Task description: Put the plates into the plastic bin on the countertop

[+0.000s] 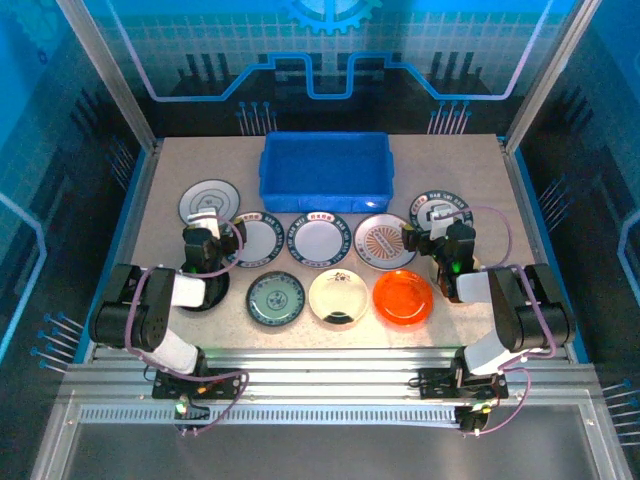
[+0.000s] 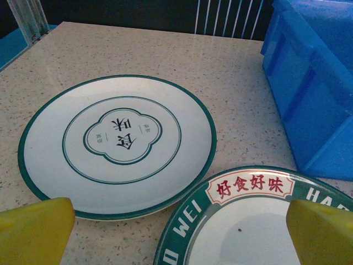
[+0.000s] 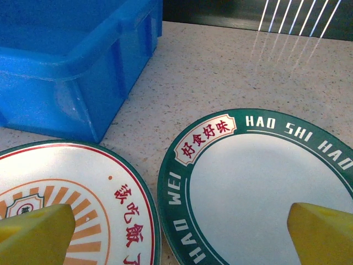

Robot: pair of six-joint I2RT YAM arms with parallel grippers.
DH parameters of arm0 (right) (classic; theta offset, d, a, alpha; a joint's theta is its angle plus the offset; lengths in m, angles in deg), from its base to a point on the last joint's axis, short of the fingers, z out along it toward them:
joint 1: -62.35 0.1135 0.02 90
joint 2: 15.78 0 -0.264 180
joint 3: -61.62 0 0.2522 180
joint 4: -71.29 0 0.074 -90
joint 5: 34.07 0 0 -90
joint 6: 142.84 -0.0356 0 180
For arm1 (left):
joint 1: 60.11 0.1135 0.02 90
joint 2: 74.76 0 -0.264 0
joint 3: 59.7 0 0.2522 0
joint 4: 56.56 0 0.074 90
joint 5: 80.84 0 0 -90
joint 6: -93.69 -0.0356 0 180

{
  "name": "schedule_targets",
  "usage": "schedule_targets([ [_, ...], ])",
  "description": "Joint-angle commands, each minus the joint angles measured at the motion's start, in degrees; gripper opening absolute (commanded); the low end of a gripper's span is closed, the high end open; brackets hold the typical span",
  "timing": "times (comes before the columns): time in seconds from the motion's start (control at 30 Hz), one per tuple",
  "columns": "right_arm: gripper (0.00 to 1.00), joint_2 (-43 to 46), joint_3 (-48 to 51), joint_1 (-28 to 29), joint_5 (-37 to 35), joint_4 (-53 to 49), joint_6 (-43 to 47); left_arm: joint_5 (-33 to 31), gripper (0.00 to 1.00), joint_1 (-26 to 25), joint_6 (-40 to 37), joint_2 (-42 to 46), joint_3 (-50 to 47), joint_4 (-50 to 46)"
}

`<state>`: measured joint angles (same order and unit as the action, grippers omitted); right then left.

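Observation:
The blue plastic bin [image 1: 325, 170] stands empty at the back middle of the countertop [image 1: 470, 160]. Several plates lie in front of it: patterned white ones [image 1: 320, 238] in a row, and a dark green [image 1: 276, 299], a cream [image 1: 340, 297] and an orange one [image 1: 403, 296] nearer me. My left gripper [image 1: 207, 232] hovers open between a green-rimmed plate [image 2: 118, 143] and a lettered plate [image 2: 248, 221], holding nothing. My right gripper [image 1: 440, 235] is open and empty over a sunburst plate [image 3: 71, 204] and a green lettered plate [image 3: 265, 187].
Metal posts and blue edging frame the table on both sides. The bin's wall [image 2: 314, 83] rises just right of the left gripper, and its corner [image 3: 66, 72] stands left of the right gripper. Bare speckled surface lies beside the bin on either side.

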<state>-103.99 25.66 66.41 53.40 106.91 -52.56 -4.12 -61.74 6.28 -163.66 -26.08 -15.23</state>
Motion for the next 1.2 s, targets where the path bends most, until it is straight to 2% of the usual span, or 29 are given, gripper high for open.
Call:
schedule_targets([
  [0.0, 1.0, 0.0, -1.0, -0.8, 0.4, 0.7, 0.4, -1.0, 0.99, -0.1, -1.0, 0.0, 1.1, -0.3],
  [0.33, 1.0, 0.0, -1.0, -1.1, 1.1, 0.7, 0.1, -0.8, 0.99, 0.0, -1.0, 0.0, 1.1, -0.3],
  [0.53, 1.0, 0.0, -0.9, -1.2, 1.0, 0.8, 0.2, 7.1, 0.99, 0.8, -2.6, 0.2, 2.3, -2.8],
  [0.77, 1.0, 0.1, -0.9, -0.7, 0.1, 0.9, 0.5, 7.3, 0.99, 0.9, -2.6, 0.1, 2.3, -2.8],
  [0.87, 1.0, 2.7, 0.0, 0.1, -3.6, 0.8, 0.2, 6.7, 0.99, 0.7, -2.8, 0.2, 2.3, -2.4],
  [0.93, 1.0, 6.1, 1.1, 1.0, -5.7, 0.1, 0.4, 4.7, 0.99, -0.4, -3.6, 3.3, 3.2, -6.5],
  [1.07, 1.0, 14.8, -1.2, 5.4, -15.1, -9.0, 2.1, 2.5, 0.99, -1.4, -3.5, 12.2, 9.1, -23.3],
  [1.17, 1.0, 21.8, -7.9, 7.0, -17.8, -23.0, -2.0, 2.5, 0.99, -1.7, 1.1, 18.3, 11.2, -27.9],
])
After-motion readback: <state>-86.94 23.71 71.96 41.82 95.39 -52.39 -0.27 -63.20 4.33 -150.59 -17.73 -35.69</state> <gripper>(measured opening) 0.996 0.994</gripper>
